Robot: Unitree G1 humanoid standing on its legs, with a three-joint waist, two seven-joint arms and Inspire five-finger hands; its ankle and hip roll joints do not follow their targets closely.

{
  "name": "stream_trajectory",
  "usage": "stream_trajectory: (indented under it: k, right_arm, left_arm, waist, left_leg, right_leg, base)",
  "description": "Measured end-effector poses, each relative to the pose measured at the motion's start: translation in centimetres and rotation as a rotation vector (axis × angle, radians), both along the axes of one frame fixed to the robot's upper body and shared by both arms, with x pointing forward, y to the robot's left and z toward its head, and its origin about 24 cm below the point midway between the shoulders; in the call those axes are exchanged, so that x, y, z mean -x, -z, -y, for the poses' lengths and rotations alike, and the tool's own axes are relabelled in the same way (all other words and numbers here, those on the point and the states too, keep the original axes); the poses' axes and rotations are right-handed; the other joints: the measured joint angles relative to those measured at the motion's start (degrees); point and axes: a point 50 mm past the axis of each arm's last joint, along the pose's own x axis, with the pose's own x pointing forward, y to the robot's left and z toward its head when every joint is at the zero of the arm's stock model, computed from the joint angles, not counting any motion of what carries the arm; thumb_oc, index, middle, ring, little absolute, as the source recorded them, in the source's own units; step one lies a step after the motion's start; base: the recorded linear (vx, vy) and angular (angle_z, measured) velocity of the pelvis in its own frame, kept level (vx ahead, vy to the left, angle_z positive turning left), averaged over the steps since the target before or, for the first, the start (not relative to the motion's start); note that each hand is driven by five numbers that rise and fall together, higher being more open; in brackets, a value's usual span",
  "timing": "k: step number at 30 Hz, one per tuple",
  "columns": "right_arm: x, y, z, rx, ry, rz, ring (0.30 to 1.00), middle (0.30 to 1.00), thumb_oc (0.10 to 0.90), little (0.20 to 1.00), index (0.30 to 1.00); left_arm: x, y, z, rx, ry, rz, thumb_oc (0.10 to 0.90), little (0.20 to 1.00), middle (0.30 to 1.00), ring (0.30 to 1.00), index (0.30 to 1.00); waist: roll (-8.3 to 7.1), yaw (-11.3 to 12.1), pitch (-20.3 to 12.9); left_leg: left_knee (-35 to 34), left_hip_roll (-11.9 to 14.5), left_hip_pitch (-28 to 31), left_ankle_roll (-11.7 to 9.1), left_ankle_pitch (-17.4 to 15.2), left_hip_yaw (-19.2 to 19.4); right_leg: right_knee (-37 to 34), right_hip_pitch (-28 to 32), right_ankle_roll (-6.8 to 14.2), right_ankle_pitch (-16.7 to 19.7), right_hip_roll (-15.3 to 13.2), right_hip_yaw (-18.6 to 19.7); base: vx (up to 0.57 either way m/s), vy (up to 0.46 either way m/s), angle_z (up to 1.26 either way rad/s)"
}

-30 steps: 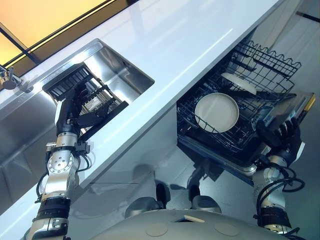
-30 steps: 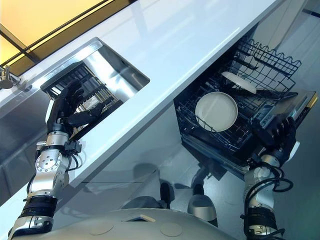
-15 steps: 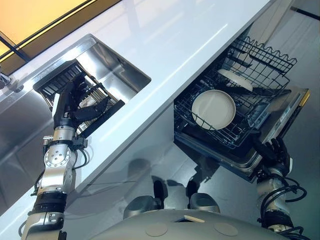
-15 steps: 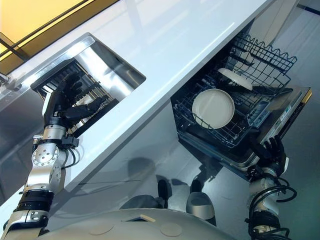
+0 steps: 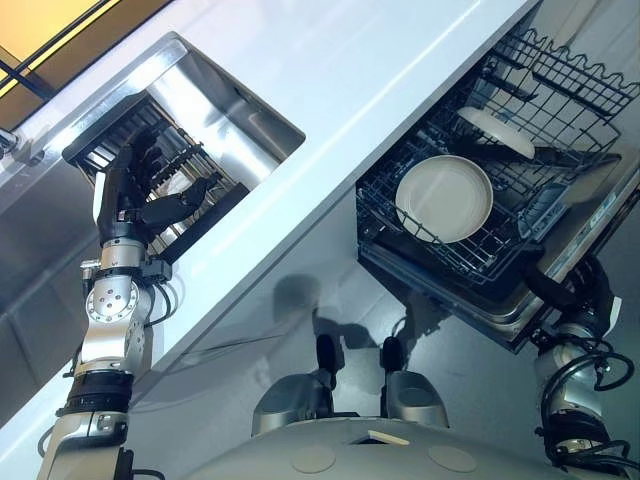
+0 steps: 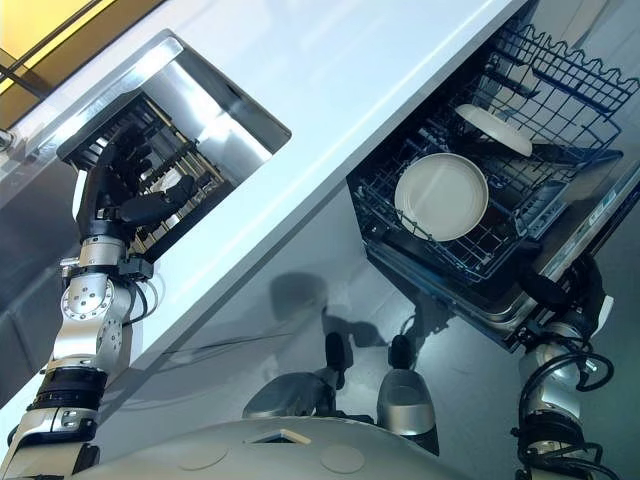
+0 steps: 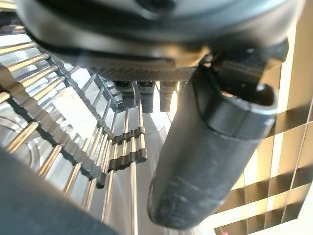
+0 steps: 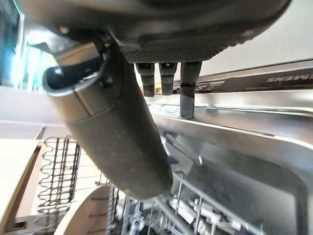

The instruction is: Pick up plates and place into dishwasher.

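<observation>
Plates (image 5: 444, 198) sit in the pulled-out dishwasher rack (image 5: 400, 225), one round plate flat and a second (image 5: 497, 131) tilted behind it, while our left robot hand (image 5: 135, 195) hovers with relaxed, empty fingers over the dish rack (image 5: 130, 140) in the sink (image 5: 235, 110). Our right robot hand (image 5: 580, 295) rests with straight fingers at the dishwasher door (image 6: 600, 215), holding nothing. We judge the risk is left fingers snagging between rack tines, or the right hand nudging the door.
</observation>
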Motion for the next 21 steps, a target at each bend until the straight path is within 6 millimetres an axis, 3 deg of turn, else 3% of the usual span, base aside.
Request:
stream_trajectory:
  k: [4,9,13,21]
  right_arm:
    - [-0.4,0.1,-0.3,-0.127,0.207,0.089,0.900,0.900,0.800,0.900,0.900]
    - [-2.5,-2.9,-1.4,-0.053,0.300,0.205,0.900,0.900,0.800,0.900,0.900]
    - [-3.9,-5.0,-2.0,0.061,0.224,0.265,0.900,0.900,0.800,0.900,0.900]
    - [-3.9,-4.2,-2.5,0.173,0.044,0.148,0.900,0.900,0.800,0.900,0.900]
  left_arm:
    - [0.0,0.0,0.1,0.009,-0.005,0.010,0.800,0.900,0.900,0.900,0.900]
    - [-0.1,0.2,0.4,0.034,-0.020,0.015,0.800,0.900,0.900,0.900,0.900]
    - [-0.3,0.2,0.5,0.041,-0.021,0.019,0.800,0.900,0.900,0.900,0.900]
    - [-0.1,0.1,0.3,0.040,-0.023,0.022,0.800,0.900,0.900,0.900,0.900]
  waist:
    - [0.06,0.4,0.0]
    - [0.06,1.2,0.1]
    - [-0.20,2.2,0.3]
    - [-0.81,2.5,0.7]
  left_leg:
    - [0.1,-0.1,0.0,0.0,0.0,-0.3]
    - [0.1,-0.2,0.2,0.0,0.0,-0.3]
    - [0.1,-0.2,0.5,0.0,0.0,-0.3]
    - [0.1,-0.2,1.0,0.0,0.0,-0.2]
  right_leg:
    - [0.0,0.1,0.0,0.0,0.0,-0.2]
    - [0.0,0.3,0.0,0.0,0.0,-0.3]
    - [0.0,0.6,0.0,0.0,0.1,-0.2]
    - [0.0,1.0,0.0,0.0,0.1,-0.2]
  base:
    - [0.05,0.013,0.06]
    - [0.05,0.018,0.01]
    - [0.02,0.009,0.00]
    - [0.00,0.000,0.00]
